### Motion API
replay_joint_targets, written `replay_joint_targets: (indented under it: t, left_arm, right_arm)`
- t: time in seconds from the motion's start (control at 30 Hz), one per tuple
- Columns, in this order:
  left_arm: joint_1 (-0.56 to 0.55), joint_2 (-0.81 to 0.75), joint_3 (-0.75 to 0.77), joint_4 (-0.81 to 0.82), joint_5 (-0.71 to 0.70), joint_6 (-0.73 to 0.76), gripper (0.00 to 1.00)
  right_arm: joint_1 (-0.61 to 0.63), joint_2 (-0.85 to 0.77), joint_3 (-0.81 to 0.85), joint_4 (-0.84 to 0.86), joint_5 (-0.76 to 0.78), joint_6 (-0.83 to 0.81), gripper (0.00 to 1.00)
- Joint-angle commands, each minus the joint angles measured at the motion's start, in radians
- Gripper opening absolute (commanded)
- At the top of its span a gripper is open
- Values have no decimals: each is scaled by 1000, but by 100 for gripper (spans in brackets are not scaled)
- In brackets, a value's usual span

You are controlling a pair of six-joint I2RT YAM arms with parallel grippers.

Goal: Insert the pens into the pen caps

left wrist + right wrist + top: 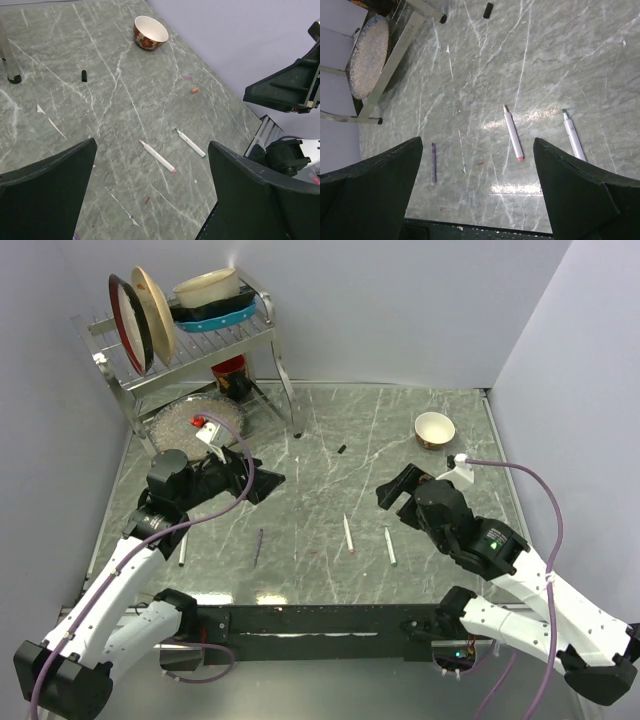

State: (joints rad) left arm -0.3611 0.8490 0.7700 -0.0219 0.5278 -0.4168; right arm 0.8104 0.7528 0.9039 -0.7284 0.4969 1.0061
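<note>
Two white pens lie on the marble table: one with pink ends (348, 534) (157, 156) (512, 132) and one with green ends (390, 546) (190, 143) (573, 135). A thin purple pen (258, 545) (433, 163) lies to their left, and another white pen (182, 548) lies beside the left arm. A black cap (342, 449) (84, 75) (488, 10) lies further back. A small orange cap (195, 90) lies near the bowl. My left gripper (262, 480) (151, 150) and right gripper (392, 490) (478, 142) are open, empty and held above the table.
A patterned bowl (434, 428) (150, 32) stands at the back right. A dish rack (185, 335) with plates and bowls stands at the back left, with a grey plate (195, 420) (367, 55) under it.
</note>
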Motion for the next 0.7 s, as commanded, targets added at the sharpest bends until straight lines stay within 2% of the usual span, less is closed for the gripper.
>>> replay_joint_targets:
  t: [0.0,0.13,0.23,0.37,0.43,0.53,0.67]
  left_arm:
    - [5,2,26,34,21,-7,99]
    - [5,2,18,45,-15,-42,99]
    - [4,9,25,39,-78,-79,100]
    - [10,45,31,23,-143,-129,99]
    - [11,91,84,-77,-173,-103,99]
    - [11,108,120,-131,-230,-70,99]
    - [16,70,81,-93,-241,-65,99]
  right_arm:
    - [-5,10,23,-19,40,42,100]
    - [-5,22,30,-20,32,16,100]
    - [-7,42,24,-8,-17,-81,100]
    - [-17,169,24,-25,-109,-230,100]
    - [-20,223,18,-31,-145,-259,99]
    - [-57,325,0,-13,-214,-300,93]
    - [-141,451,-23,10,-300,-345,68]
